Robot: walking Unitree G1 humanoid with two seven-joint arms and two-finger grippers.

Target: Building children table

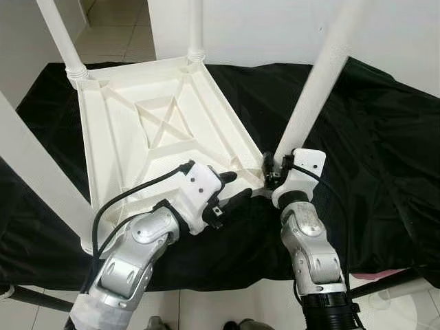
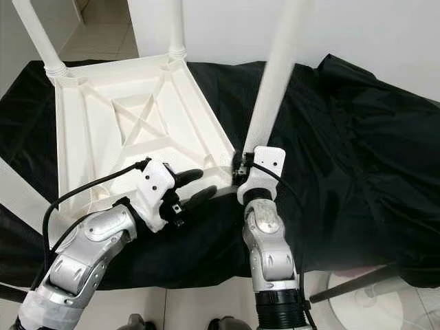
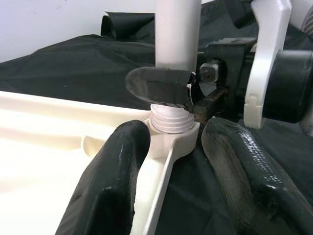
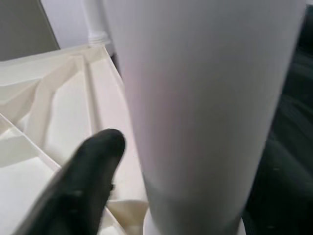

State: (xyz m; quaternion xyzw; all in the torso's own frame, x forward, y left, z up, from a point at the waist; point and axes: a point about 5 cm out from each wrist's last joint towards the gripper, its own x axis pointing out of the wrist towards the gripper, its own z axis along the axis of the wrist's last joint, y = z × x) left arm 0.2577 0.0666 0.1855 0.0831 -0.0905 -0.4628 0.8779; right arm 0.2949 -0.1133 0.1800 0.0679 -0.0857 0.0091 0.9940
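A white plastic table top (image 1: 137, 130) lies upside down on a black cloth. A white leg (image 1: 316, 89) rises from its near right corner, its threaded end (image 3: 168, 120) sitting in the corner socket. My right gripper (image 1: 270, 170) is open around the base of this leg; one of its fingers (image 3: 156, 85) stands clear of the leg just above the thread. My left gripper (image 1: 234, 189) is open beside it, its two black fingers (image 3: 112, 181) straddling the table's corner edge below the socket. In the right wrist view the leg (image 4: 205, 98) stands very close, with one finger (image 4: 83, 176) next to it.
Three more white legs stand in the other corners: far left (image 1: 65, 41), far right (image 1: 196, 27), near left (image 1: 41, 179). The black cloth (image 1: 385, 158) spreads wide to the right. A white wall is behind; a black bar (image 2: 350, 283) and white round base (image 2: 385, 309) lie on the tiled floor.
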